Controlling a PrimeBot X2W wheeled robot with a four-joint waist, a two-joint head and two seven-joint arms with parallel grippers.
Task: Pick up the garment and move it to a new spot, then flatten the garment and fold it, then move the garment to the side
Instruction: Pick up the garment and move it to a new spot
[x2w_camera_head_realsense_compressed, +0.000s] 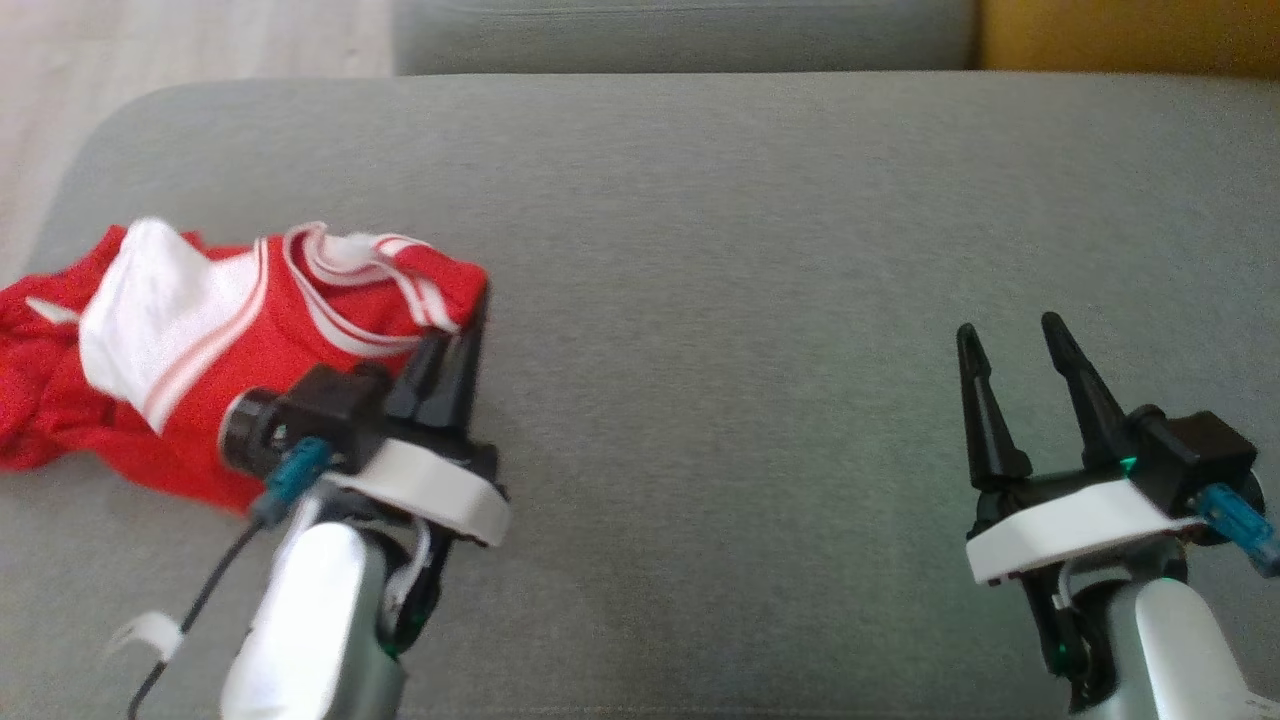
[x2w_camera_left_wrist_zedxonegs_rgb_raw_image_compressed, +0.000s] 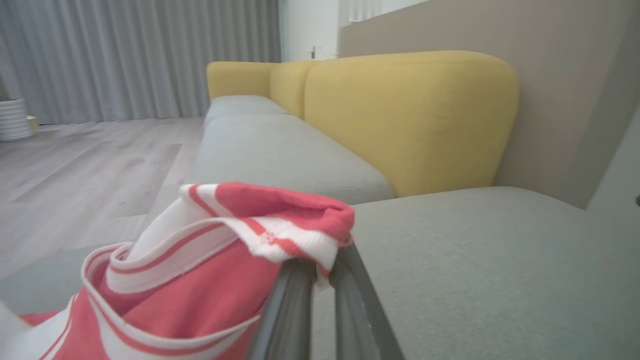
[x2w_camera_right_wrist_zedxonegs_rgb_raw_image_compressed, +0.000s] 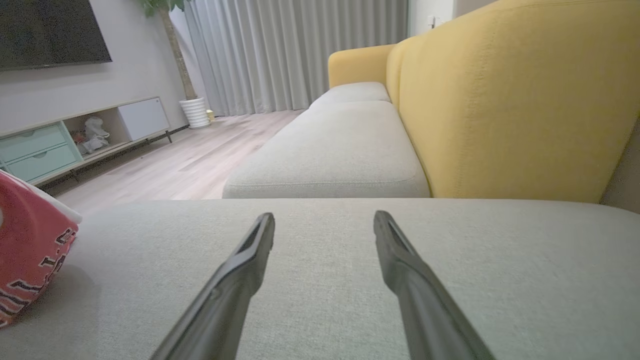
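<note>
Left claw (x2w_camera_head_realsense_compressed: 478, 305) clamped on striped edge of garment (x2w_camera_head_realsense_compressed: 300, 340), which lies bunched at left end of cushion (x2w_camera_head_realsense_compressed: 720, 220). Right claw (x2w_camera_head_realsense_compressed: 1008, 340) spread wide, empty, well apart from garment.

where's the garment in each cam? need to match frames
Head view: garment at left, mid-height.
Left wrist view: garment lower left, its edge pinched in the left gripper.
Right wrist view: garment at the far left edge.
Shared landmark: grey seat cushion under it.
</note>
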